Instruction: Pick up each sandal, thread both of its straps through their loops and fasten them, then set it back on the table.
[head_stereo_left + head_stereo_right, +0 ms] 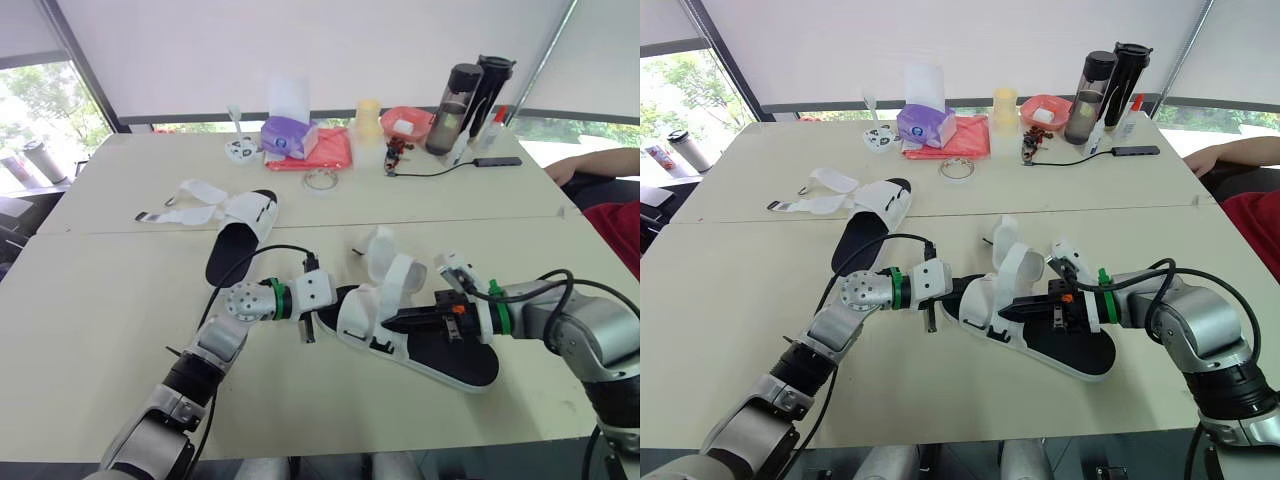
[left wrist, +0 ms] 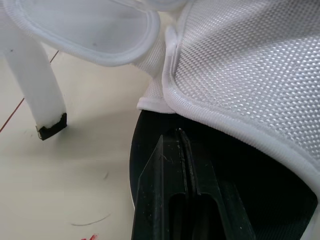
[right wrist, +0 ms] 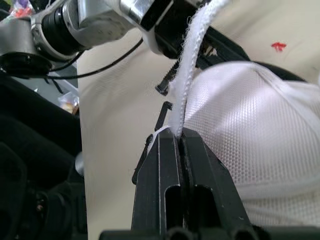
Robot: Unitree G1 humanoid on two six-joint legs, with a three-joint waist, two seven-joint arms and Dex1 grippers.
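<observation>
bracing the near sandal (image 1: 455, 360) at its toe on the table (image 1: 100, 320) with the left gripper (image 2: 179, 134), fingers together, should let the right gripper (image 3: 179, 132), clamped on its white strap (image 3: 192, 60), pull straight toward the loop.

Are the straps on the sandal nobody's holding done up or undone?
Undone: the far sandal has its straps spread flat on the table beside it.
</observation>
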